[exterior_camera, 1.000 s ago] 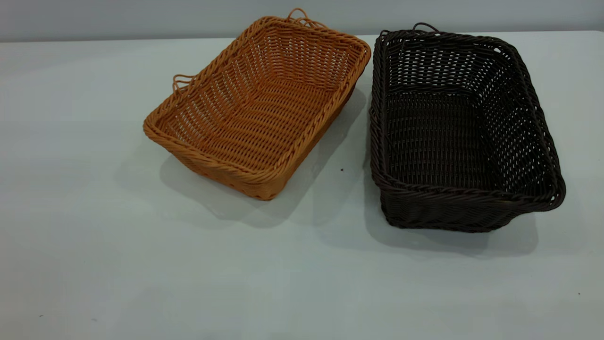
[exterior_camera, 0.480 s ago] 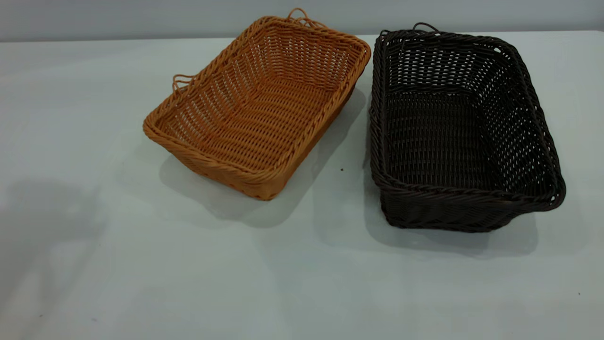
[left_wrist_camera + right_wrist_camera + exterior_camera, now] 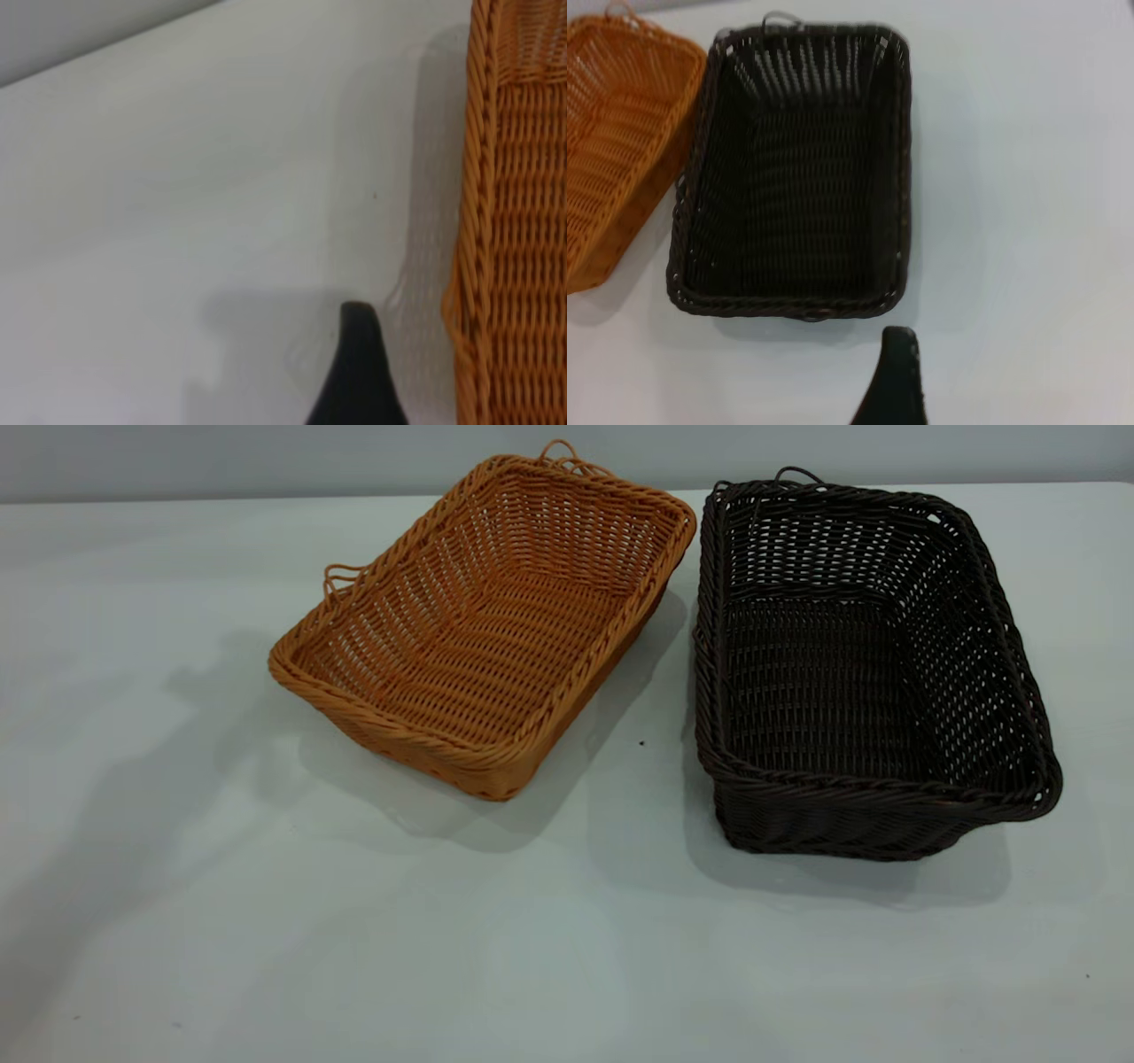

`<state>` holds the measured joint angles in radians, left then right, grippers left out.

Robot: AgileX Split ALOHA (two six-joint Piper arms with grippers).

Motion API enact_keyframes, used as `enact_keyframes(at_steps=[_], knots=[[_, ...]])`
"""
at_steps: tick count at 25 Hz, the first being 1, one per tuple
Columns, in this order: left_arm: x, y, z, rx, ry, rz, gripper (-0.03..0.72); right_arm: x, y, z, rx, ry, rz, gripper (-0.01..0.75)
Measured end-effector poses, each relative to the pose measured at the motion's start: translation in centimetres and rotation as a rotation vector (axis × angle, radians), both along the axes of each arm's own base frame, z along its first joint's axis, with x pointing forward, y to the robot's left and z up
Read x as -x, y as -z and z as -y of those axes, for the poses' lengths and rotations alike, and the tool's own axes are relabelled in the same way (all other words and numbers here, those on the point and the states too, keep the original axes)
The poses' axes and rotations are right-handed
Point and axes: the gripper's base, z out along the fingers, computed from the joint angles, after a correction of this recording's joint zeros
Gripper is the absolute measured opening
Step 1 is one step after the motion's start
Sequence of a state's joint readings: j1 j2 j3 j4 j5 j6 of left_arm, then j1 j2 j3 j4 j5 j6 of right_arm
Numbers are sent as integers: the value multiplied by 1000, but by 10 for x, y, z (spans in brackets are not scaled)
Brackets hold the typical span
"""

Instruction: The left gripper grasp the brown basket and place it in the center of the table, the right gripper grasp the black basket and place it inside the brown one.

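While both baskets sat on the pale table (image 3: pixel 177 921), neither of my grippers appeared in the exterior view; only a soft shadow lay on the tabletop to the left of the brown basket (image 3: pixel 483 624). That orange-tan wicker basket stood left of centre, turned at an angle, with its far corner close to the black basket (image 3: pixel 864 664) but, as far as I could make out, not touching it. The black basket stood on the right side, squarely placed, its thin loop handle (image 3: pixel 795 474) showing at the far rim.

My left gripper (image 3: pixel 359 376) showed in its wrist view only as one dark tapered finger above bare tabletop, just beside the brown basket's braided rim (image 3: pixel 478 221) and apart from it. I could not tell whether those fingers were spread or closed. My right gripper (image 3: pixel 893 381) likewise showed a single black finger over the table, near the short end of the black basket (image 3: pixel 797 168) and clear of it; its spread I could not tell either.
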<state>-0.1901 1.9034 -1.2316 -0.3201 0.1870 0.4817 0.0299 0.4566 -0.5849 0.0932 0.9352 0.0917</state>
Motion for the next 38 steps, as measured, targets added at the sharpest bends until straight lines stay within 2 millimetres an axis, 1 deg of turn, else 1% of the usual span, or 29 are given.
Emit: enact_keyframes(at_steps=[4,5,7,8,9,13,18,21,23,25,26,27,29,31,32,35,37,38], knots=[[-24,34,20,-8,30,-30,524,-25,9,-3,-36,8,-101,590],[-28,46,26,-12,41,-45,524,-31,11,-4,-49,9,-127,590],[-36,59,36,-15,56,-50,524,-41,16,-6,-77,13,-166,590],[-38,71,41,-20,65,-63,524,-47,19,-7,-96,16,-185,590],[-42,77,44,-20,68,-64,524,-51,21,-8,-115,18,-201,590],[-54,104,49,-28,69,-81,524,-69,33,-13,-180,28,-283,590],[-65,132,53,-34,67,-93,513,-87,48,-20,-263,37,-387,590],[-70,147,62,-36,82,-97,459,-97,58,-25,-333,38,-452,590],[-71,158,68,-39,94,-107,398,-104,66,-29,-380,33,-496,590],[-70,163,72,-41,102,-114,303,-113,74,-33,-429,30,-537,590],[-70,164,72,-41,103,-114,250,-118,79,-36,-462,37,-554,590],[-70,164,73,-40,103,-113,213,-122,82,-38,-496,44,-565,590],[-71,162,73,-37,102,-111,162,-132,92,-41,-552,64,-595,590],[-71,153,74,-30,105,-110,99,-141,103,-44,-606,92,-616,590],[-72,146,74,-27,107,-104,89,-146,109,-44,-627,113,-624,590],[-76,113,73,-23,119,-43,85,-161,131,-45,-679,196,-648,590],[-79,84,70,-19,121,21,85,-168,148,-45,-715,256,-682,590],[-81,74,68,-16,117,42,85,-171,155,-46,-737,279,-696,590]])
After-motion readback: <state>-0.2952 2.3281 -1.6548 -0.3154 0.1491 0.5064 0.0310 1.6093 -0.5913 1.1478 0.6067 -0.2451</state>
